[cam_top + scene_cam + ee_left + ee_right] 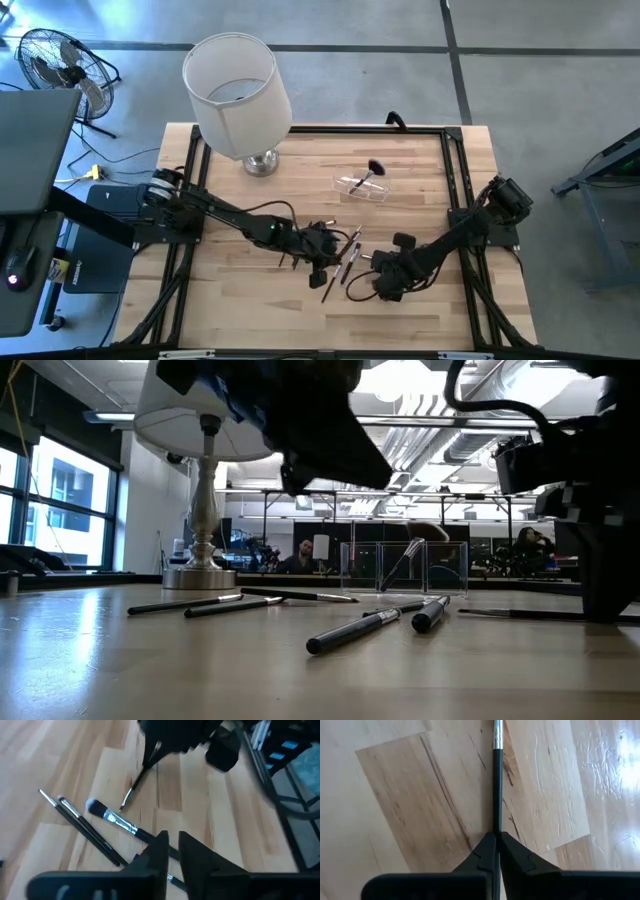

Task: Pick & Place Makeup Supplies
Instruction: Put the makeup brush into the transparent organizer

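Several thin dark makeup brushes (340,262) lie flat on the wooden table's middle; in the low view they are spread across (355,630). One more stands leaning in a clear container (362,187). My left gripper (322,258) hovers slightly open above the pile, with a silver-ferruled brush (117,821) lying under its fingers (172,845). My right gripper (378,280) is just right of the pile, low over the table and shut on one thin black brush (497,780). My right gripper pinches the black handle (496,827) of a thin brush between its two fingers. The brush runs on straight ahead along the fingers, its silver ferrule (497,735) at the far end. It lies low and nearly level (520,615); whether its free end touches the table I cannot tell.
A table lamp with a white shade (238,80) stands at the far left of the table (230,310). A black frame (458,170) edges the work area. Bare wood lies near the front edge. People and desks show in the room beyond.
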Robot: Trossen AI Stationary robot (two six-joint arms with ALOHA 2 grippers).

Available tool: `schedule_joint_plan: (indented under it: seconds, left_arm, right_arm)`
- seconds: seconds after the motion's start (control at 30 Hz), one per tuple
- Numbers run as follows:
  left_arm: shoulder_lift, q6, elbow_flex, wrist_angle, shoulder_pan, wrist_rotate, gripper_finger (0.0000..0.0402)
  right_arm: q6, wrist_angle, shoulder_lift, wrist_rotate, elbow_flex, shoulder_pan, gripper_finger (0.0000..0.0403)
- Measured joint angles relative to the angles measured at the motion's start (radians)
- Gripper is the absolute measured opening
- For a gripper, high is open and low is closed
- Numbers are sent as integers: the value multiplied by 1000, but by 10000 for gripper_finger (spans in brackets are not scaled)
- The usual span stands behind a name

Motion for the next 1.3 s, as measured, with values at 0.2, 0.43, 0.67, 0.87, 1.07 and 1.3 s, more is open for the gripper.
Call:
schedule_joint_plan:
  seconds: [0.2,0.43,0.67,0.87,1.07,1.3]
  left_arm:
    - [75,33,78,-23,0,-20,112]
    - [196,159,199,-52,14,-10,123]
    - [311,290,341,-133,56,0,121]
    - [366,352,395,-133,91,10,121]
    - [373,381,403,-155,106,32,121]
    - [373,438,403,-183,103,44,121]
  right_arm:
    - [23,2,0,17,0,24,7]
    - [19,4,0,27,0,25,5]
    - [11,4,0,27,0,26,3]
    - [-29,4,0,27,0,26,6]
    - [-29,4,1,34,0,26,5]
    - [-41,4,1,25,1,10,5]
